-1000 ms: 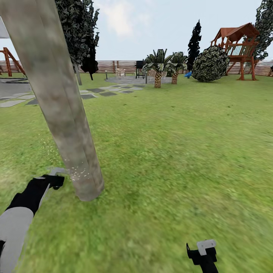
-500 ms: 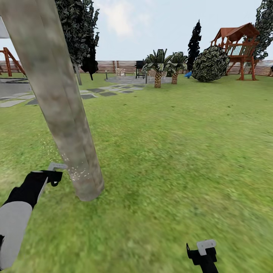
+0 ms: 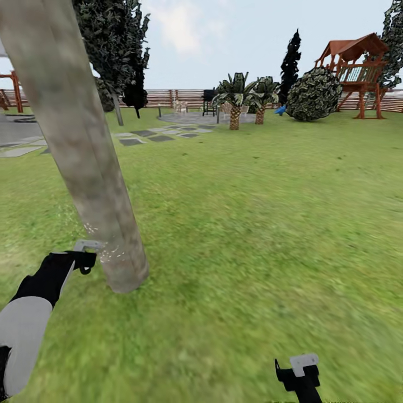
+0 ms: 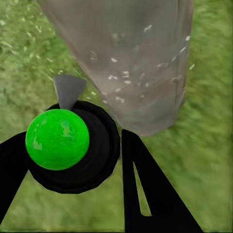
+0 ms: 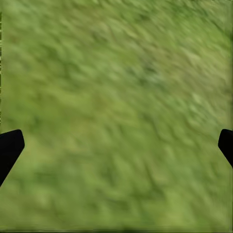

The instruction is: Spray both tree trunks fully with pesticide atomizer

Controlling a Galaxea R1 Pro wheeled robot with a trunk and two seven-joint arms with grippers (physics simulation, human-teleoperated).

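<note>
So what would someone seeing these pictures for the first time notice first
The thick grey-brown trunk leans up the left of the head view, white specks dotting its base. The left tool sits right beside it, shut on the green-capped atomizer, nozzle toward the bark. Far right, a red-roofed play tower stands by the fence.

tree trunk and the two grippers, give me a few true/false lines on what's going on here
1. The left gripper holds the atomizer, nozzle toward the tree trunk. True.
2. White pesticide specks dot the trunk low down. True.
3. The right gripper grips a second sprayer. False: it is open and empty over the grass.
4. The trunk stands perfectly upright. False: it leans.
5. The trunk rises from stone paving. False: it rises from grass; the paving lies farther off.
</note>
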